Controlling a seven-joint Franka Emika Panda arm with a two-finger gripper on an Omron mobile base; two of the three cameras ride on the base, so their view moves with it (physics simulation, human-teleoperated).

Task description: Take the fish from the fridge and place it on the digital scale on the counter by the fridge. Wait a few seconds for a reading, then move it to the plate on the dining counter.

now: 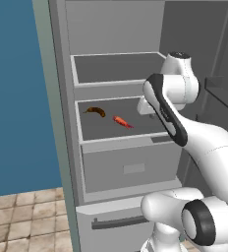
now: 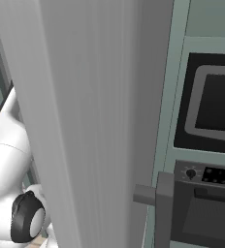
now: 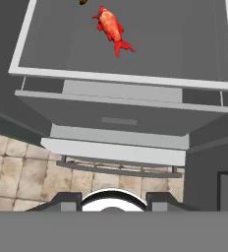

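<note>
Left base view: the fridge (image 1: 130,167) stands open, a tall matte grey box with two pale-rimmed shelves, one flat drawer front and one dark bar handle low down. Taking its lower shelf (image 1: 121,123) as landmark, the fish (image 1: 122,121) lies on it near the middle, one slender orange-red shape with a glossy, slightly bumpy skin and a forked tail. One dark brown curved item (image 1: 96,111) lies on the same shelf, apart from the fish, toward the back left. The white arm reaches in over the shelf's right side. In the hand view the fish (image 3: 112,29) lies flat on the smooth grey shelf floor, nothing touching it, with beige stone floor tiles (image 3: 22,170) below the fridge. The gripper's finger tips are not clearly seen; it is open, holding nothing. No writing can be read.
</note>
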